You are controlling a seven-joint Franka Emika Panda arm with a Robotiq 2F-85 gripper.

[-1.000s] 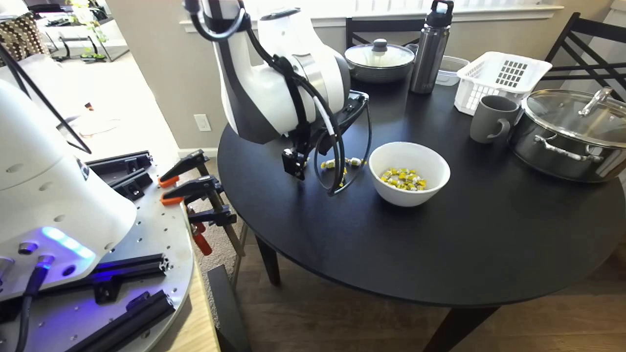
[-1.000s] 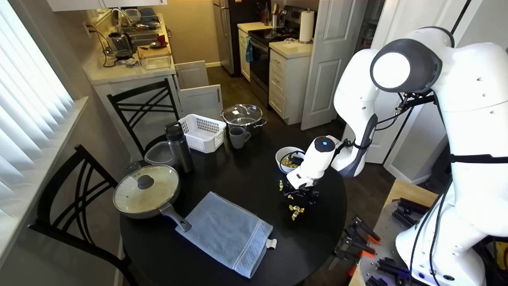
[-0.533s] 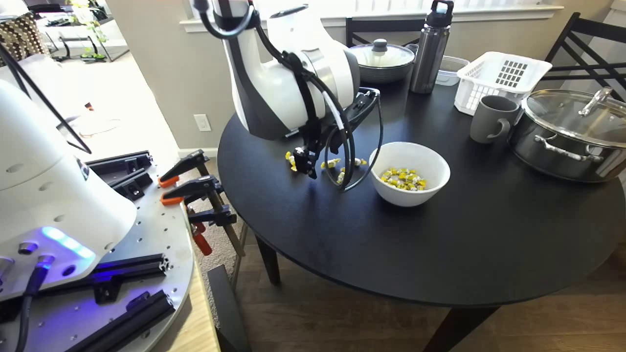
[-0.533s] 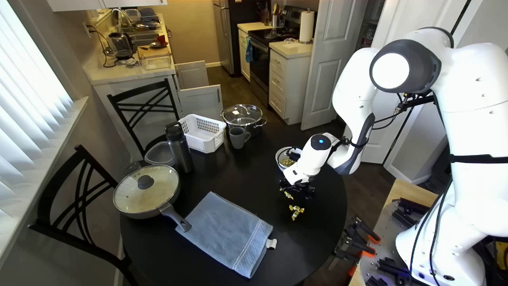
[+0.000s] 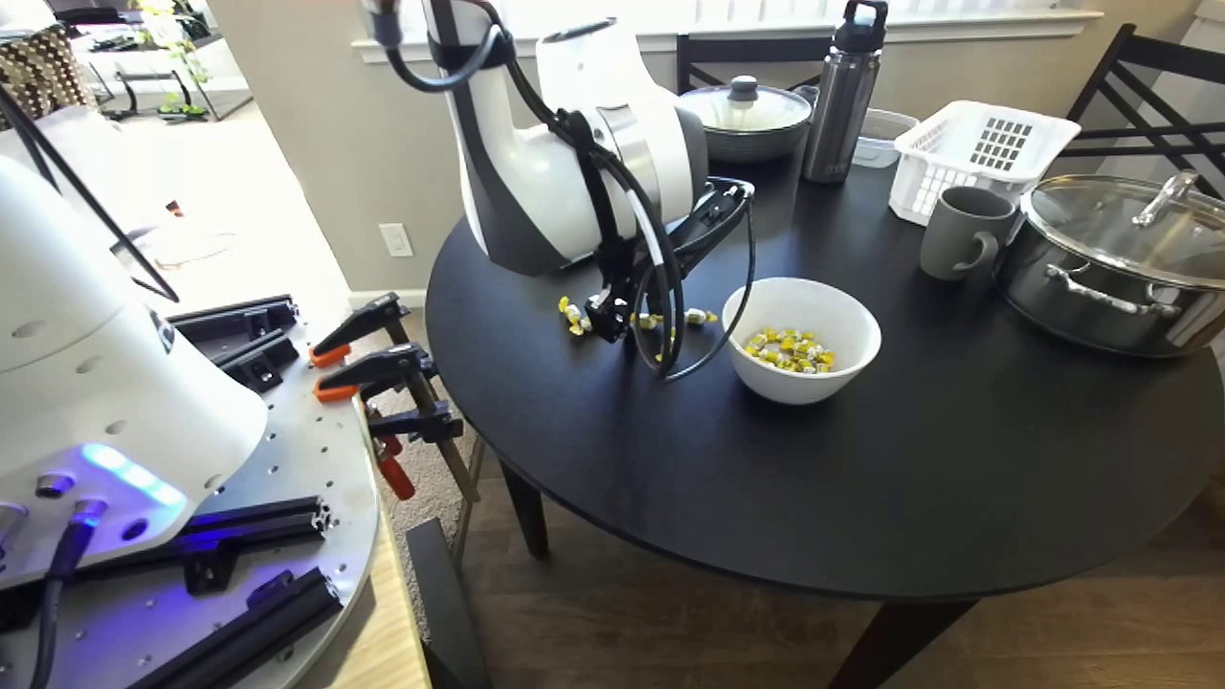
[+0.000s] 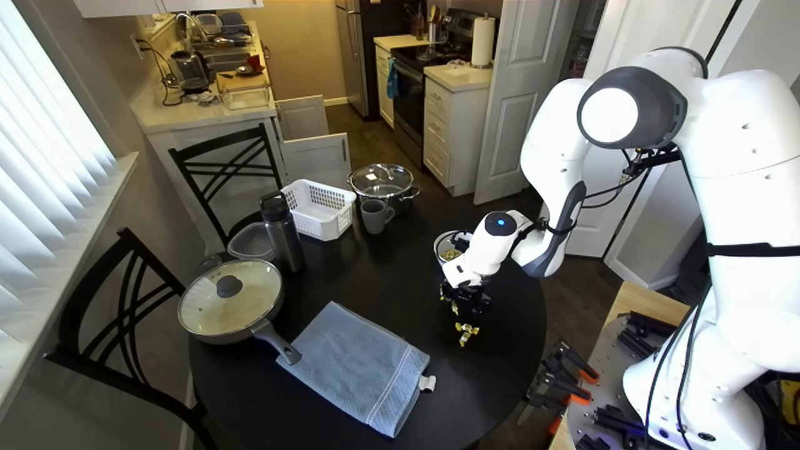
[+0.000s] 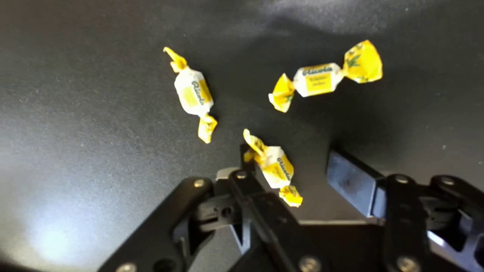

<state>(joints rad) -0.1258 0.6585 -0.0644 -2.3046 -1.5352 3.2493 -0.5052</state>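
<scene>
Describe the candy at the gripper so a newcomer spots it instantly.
On the round black table, find the white bowl. Near it is the gripper, and in the wrist view the yellow-and-white candy lies between its open jaws. The wrapper won't help: what sets it apart is that the two other candies in that view lie outside the jaws.

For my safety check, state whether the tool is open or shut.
Open: the wrist view shows the tool with fingers apart and a gap beside the nearest candy.
</scene>
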